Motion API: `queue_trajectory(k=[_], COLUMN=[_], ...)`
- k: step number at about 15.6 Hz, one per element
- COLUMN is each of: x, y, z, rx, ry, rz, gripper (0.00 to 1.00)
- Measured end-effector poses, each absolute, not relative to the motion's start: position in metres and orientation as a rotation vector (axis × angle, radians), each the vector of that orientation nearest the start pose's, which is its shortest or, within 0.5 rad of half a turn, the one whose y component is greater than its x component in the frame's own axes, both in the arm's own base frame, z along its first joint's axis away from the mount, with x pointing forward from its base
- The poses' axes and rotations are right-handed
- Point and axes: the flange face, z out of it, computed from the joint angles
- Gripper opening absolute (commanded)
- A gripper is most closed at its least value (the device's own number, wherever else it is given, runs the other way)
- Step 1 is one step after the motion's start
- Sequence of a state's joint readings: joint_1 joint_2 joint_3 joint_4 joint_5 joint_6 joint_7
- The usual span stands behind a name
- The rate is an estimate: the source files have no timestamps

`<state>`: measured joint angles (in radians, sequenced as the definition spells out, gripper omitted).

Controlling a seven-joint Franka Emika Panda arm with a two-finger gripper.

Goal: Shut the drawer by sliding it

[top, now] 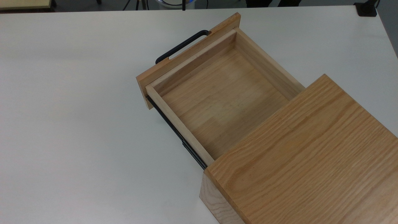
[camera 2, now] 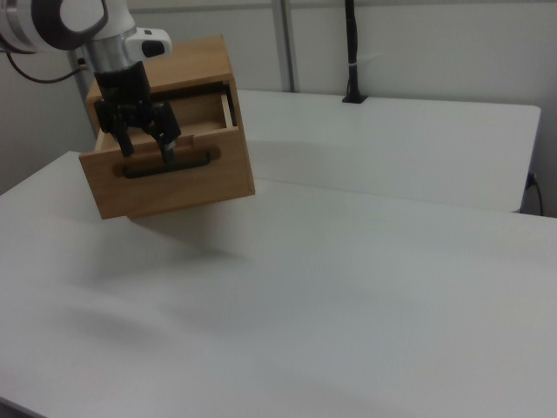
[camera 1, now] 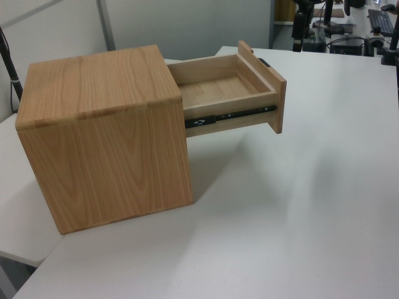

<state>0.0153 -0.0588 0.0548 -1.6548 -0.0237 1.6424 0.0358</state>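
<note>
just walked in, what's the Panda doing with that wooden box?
It's set up to close the drawer, which is pulled well out of the oak box casing on the white table and is empty. In the right view the gripper hangs open in front of the drawer's front panel, near the black handle; whether it touches anything is unclear. No push has closed the gap yet.

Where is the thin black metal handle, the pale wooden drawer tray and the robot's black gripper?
thin black metal handle (top: 182, 46), top view, middle of its bar
pale wooden drawer tray (top: 222, 99), top view, bare floor
black gripper (camera 2: 148, 146), right view, between its fingertips
</note>
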Motion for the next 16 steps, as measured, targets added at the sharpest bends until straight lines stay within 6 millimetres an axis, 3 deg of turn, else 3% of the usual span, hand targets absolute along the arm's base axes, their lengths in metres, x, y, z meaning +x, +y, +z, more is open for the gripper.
queue_trajectory(k=[4,7,10,11,13,16], x=[0.542,0.547,0.564,0.574,0.592,0.61], y=[0.032,0.03,0.03,0.032,0.041,0.062], z=[0.623,0.615,0.588,0.576,0.554,0.538], rx=[-3.128,-3.115,-3.102,-3.101,-3.102,-3.126], ry=[-0.072,-0.399,-0.615,-0.639,-0.629,-0.46], rz=[-0.075,-0.056,-0.015,-0.032,-0.071,-0.165], gripper=[0.96,0.61,0.06,0.0,0.0,0.0])
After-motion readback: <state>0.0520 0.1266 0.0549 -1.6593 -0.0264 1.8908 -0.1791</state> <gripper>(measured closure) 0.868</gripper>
